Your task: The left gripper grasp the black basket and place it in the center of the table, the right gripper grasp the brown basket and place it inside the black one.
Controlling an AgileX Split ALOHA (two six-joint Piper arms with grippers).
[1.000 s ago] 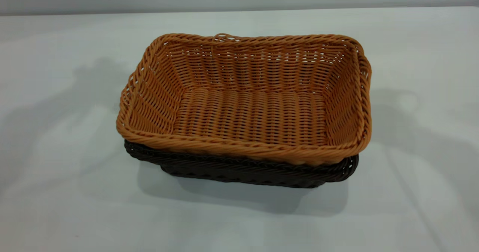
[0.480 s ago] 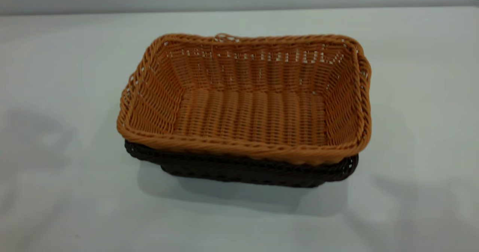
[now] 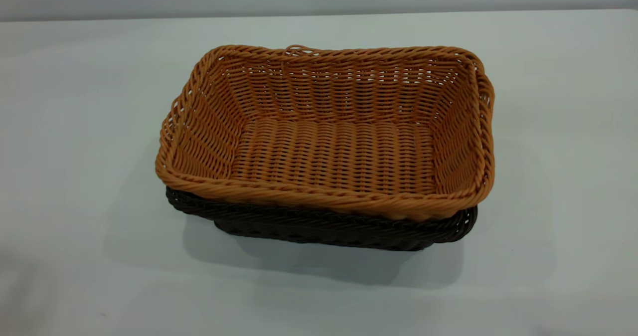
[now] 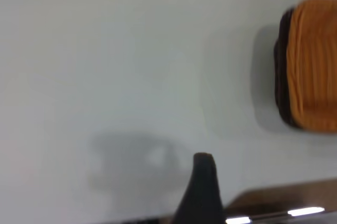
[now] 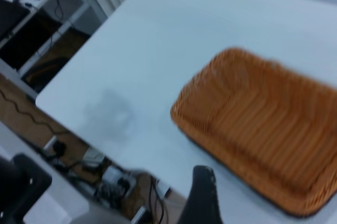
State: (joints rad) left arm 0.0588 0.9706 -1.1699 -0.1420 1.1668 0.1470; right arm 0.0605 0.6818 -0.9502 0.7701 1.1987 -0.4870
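The brown basket [image 3: 329, 131] sits nested inside the black basket [image 3: 324, 226] in the middle of the table [image 3: 75, 101]. Only the black basket's near rim and wall show under it. Neither gripper shows in the exterior view. Of my left gripper, only one dark finger [image 4: 202, 187] shows in the left wrist view. It is far from the stacked baskets [image 4: 313, 66], with nothing beside it, so the jaws stand apart and empty. Of my right gripper, one dark finger [image 5: 202, 195] shows clear of the brown basket [image 5: 263, 140], also open and empty.
The table's edge [image 5: 105, 145] shows in the right wrist view, with cables and gear on the floor beyond it [image 5: 110, 182]. A brown floor strip [image 4: 279, 197] lies past the table edge in the left wrist view.
The arms' shadows on the table at left and right have slid outward and faded away. The two baskets have not moved.
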